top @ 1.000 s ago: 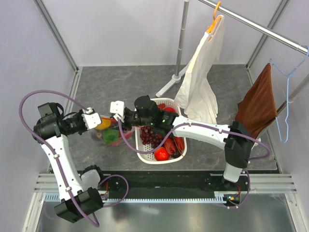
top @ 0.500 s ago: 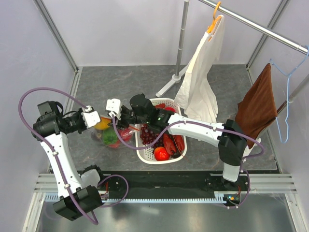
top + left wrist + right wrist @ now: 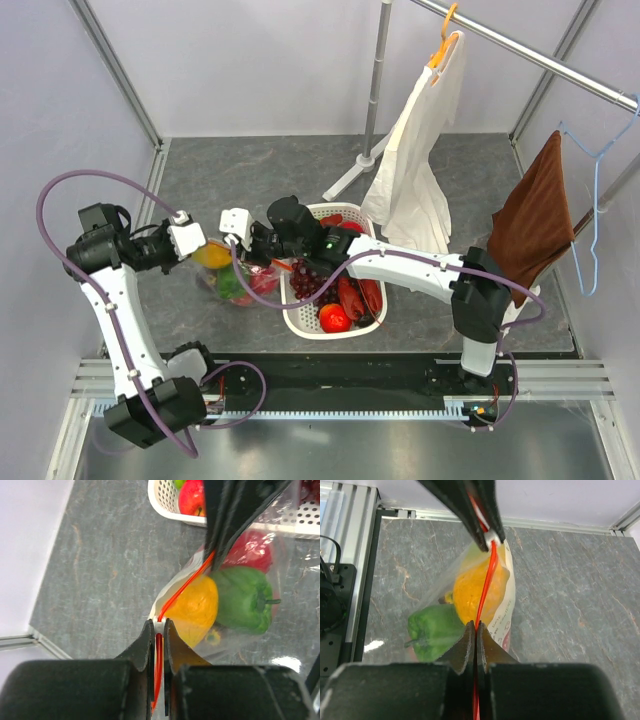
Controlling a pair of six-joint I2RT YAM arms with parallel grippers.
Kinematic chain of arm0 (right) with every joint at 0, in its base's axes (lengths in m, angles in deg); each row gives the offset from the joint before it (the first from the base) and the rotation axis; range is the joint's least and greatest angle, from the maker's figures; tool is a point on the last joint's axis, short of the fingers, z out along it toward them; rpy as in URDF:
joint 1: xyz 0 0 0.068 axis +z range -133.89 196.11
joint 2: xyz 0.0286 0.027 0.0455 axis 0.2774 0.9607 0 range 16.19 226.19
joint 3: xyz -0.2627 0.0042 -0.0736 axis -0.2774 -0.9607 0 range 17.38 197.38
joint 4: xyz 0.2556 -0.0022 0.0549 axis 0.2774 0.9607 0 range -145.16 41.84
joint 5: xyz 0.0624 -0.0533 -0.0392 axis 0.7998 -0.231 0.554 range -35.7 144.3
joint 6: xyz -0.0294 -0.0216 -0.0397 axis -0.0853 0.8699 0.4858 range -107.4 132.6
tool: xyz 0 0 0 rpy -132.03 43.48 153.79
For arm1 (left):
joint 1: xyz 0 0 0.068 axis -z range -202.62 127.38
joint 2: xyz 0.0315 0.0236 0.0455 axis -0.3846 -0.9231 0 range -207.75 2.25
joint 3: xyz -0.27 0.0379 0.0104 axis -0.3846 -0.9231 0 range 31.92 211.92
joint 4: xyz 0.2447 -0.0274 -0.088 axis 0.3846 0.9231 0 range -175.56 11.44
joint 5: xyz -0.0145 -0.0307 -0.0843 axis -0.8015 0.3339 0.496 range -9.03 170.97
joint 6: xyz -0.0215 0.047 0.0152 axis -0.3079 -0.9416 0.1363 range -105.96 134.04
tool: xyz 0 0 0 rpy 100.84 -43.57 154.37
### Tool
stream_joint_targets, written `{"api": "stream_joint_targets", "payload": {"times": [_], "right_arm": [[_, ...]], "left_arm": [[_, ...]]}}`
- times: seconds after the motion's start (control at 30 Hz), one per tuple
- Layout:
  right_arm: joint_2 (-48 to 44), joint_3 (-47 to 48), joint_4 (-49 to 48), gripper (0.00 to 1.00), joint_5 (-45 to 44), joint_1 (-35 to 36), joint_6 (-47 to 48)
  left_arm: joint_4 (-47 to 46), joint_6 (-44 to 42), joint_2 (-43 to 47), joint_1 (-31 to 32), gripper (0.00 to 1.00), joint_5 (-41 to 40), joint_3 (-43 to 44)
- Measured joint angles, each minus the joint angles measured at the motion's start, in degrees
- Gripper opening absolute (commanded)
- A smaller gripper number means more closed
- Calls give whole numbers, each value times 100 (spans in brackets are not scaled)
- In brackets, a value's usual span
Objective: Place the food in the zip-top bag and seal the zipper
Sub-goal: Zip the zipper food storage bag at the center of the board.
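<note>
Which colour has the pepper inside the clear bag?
Green. The pepper shows best in the left wrist view.

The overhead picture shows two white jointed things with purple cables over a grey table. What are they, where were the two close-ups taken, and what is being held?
Those are robots: a left arm and a right arm, bolted at the near edge of the table. The wide picture comes from a fixed camera above and behind them. Each close-up comes from a small camera on one wrist, so the dark shapes at the bottom are that arm's own pincers. The left gripper pinches the white zip slider and the right gripper pinches the orange-red strip along the mouth of a clear plastic bag. Inside the bag are a yellow fruit, a green pepper and a red fruit. Beside it stands a white basket with more food.
</note>
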Motion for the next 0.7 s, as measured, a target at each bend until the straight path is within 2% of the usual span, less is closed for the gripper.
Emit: {"api": "stream_joint_targets", "payload": {"times": [0.23,0.7], "right_arm": [[-310,-417,72,0,-35,-160,114],[-424,-503,153,0,-9,-264,203]], "left_arm": [[31,210,-575,20,6,-225,238],[-168,822,-728,-107,5,-597,363]]}}
